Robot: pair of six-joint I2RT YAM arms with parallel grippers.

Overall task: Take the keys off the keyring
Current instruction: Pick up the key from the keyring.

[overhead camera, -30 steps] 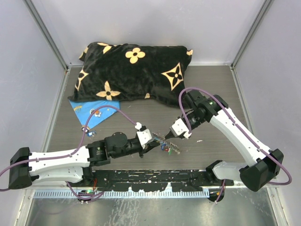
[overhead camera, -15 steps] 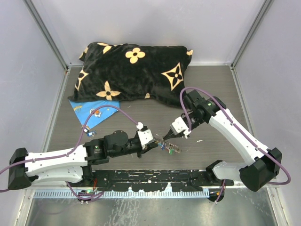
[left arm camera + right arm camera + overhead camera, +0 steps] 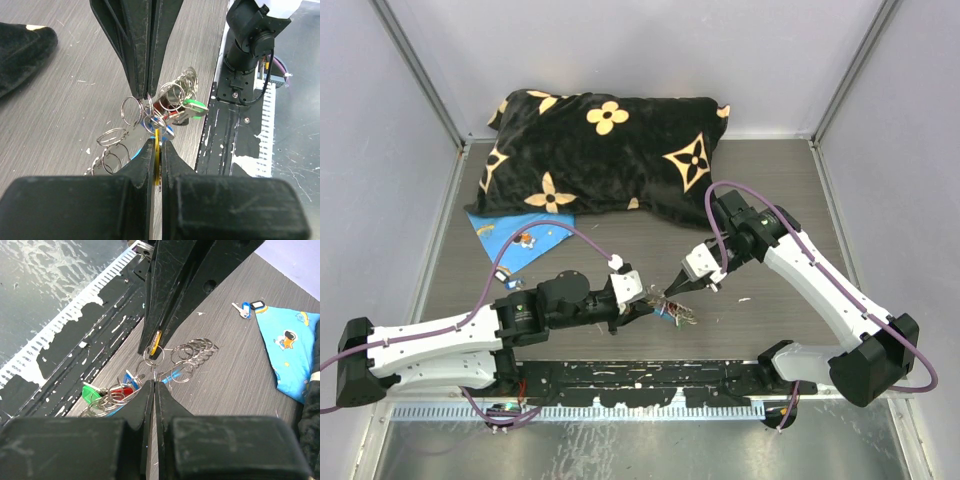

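– Well, where does the keyring [image 3: 200, 351] sit right now?

– High over the bench [image 3: 770, 190], near its front edge and about midway across. The pinched rings are held up. The rest of the chain and the keys [image 3: 121, 390] hang clear of the wood, as far as I can tell.

– How will it handle?

– Light, hard and slippery, I reckon. The chain is floppy, so it gives no resistance unless it is pinned at 2 points. The split rings look springy and the keys are tiny, so 1 could slip or flick away. The best hold is flat on a key head, with the other grip on the ring wire just beside it.

– Which way does it lie?

– Its long axis runs slantwise. The bare rings are at the end farther from the front rail [image 3: 225, 135] and the coloured heads at the nearer end. The green head [image 3: 195, 106] points at that rail.

– And the fingers?

– The left fingers [image 3: 142, 165] are clamped on a thin yellow tab [image 3: 156, 339], maybe a key head seen edge-on. The right fingers [image 3: 142, 405] are pressed together and seem to nip 1 ring at their tips, just beside the left ones.

– Anything else about?

– 2 loose keys [image 3: 246, 307] lie beside a blue cloth [image 3: 515, 240], well apart from the bunch. A black pillow [image 3: 605, 150] lies behind.
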